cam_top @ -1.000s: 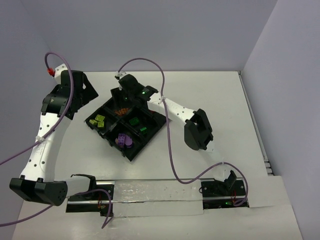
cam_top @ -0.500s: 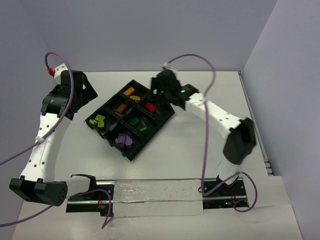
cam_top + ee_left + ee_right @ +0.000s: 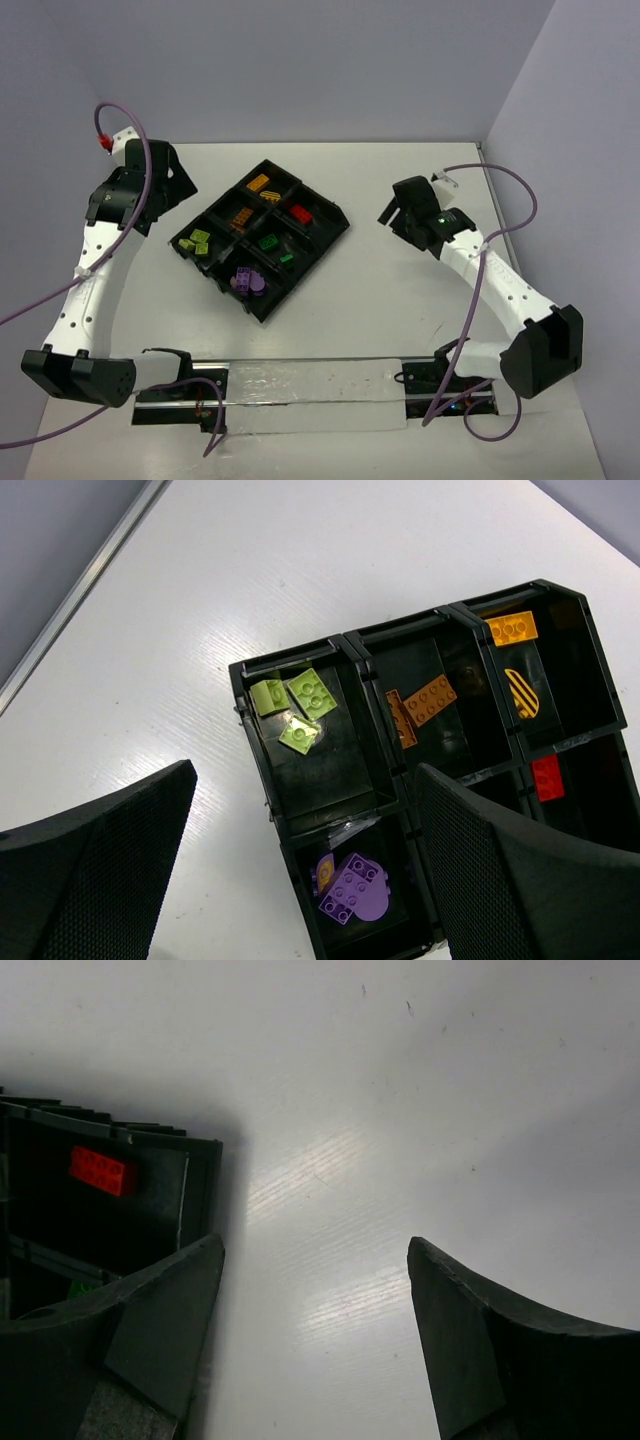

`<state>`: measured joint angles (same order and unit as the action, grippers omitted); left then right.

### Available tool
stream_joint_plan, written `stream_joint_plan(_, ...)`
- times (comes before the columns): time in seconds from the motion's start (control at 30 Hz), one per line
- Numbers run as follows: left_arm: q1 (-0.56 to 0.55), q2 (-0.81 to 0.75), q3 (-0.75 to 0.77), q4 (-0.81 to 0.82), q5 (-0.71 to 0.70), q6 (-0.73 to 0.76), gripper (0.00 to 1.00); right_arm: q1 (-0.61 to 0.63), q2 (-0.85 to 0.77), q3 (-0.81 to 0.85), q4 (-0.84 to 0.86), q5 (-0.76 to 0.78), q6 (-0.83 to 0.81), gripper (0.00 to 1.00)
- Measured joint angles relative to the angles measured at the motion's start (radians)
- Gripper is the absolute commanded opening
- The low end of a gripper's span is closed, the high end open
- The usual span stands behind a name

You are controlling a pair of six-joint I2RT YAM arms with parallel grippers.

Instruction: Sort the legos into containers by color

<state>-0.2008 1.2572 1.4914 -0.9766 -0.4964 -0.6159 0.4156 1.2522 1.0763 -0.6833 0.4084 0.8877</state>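
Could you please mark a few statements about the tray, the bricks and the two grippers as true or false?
1. The lime bricks share one compartment of the tray. True.
2. The right gripper holds the red brick. False: it is open and empty, and the brick lies in the tray.
3. The purple pieces lie in the tray. True.
4. The left gripper is shut. False: it is open.
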Motion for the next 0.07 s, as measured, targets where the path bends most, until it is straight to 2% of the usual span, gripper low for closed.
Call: stream_joint_plan(0.07,0.0,0.007,0.0,0.001,0.0,0.0,0.98,-0.002,-0.014,0.0,-0.003,0.004,0.011,0.81)
